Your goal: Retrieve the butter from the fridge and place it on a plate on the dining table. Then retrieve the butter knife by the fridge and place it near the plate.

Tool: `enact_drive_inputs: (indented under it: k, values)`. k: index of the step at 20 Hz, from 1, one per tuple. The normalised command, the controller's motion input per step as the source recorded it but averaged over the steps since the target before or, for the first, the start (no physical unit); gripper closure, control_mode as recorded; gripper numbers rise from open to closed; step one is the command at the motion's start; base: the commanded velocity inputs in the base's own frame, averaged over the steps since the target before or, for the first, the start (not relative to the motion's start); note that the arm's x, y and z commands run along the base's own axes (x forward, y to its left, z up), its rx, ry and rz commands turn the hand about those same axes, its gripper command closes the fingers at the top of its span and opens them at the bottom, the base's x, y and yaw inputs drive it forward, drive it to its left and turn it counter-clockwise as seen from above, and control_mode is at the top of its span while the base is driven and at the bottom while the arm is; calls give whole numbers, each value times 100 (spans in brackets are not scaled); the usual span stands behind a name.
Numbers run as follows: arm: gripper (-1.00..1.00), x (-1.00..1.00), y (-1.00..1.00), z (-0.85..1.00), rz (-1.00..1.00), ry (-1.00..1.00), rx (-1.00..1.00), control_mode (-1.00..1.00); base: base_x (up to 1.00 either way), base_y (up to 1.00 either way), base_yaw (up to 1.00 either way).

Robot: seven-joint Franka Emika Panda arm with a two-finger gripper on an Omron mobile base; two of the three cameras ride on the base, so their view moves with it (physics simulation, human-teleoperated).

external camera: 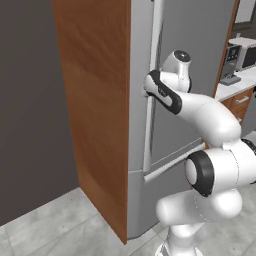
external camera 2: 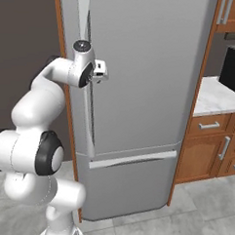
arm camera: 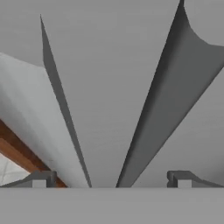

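Observation:
The fridge point(external camera 2: 146, 67) is a tall grey unit and its doors are closed. My gripper point(external camera 2: 103, 70) is up against the long vertical handle point(external camera 2: 88, 123) of the upper door, near the handle's middle. In the hand view the gripper point(arm camera: 111, 180) is open, its fingertips point(arm camera: 41, 179) spread wide, and the handle point(arm camera: 148, 109) runs up between them, close to the camera. Nothing is gripped. In the left base view my forearm reaches to the same handle point(external camera: 148, 135). The butter, the plate, the dining table and the butter knife are out of view.
A wooden side panel point(external camera: 95, 100) flanks the fridge on the left, with a dark wall point(external camera: 30, 100) beyond. A white counter on wooden cabinets point(external camera 2: 213, 100) stands to the right, carrying a coffee machine point(external camera: 231, 62). A horizontal drawer handle point(external camera 2: 132, 159) crosses the fridge lower down.

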Motion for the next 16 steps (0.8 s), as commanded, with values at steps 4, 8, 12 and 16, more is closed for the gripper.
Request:
enact_drive_inputs:
  k: [4, 8, 12, 16]
  values:
    - [-100, 37, 2, -2, 1, -4, 0, -100, 0, 0, 0]
    - [-100, 36, 0, -6, 0, -2, 0, -100, 0, 0, 0]
    - [-100, 24, 0, -7, 2, -5, 0, -100, 0, 0, 0]
    - [-100, 24, 0, -9, 7, -6, 4, -100, 0, 0, 0]
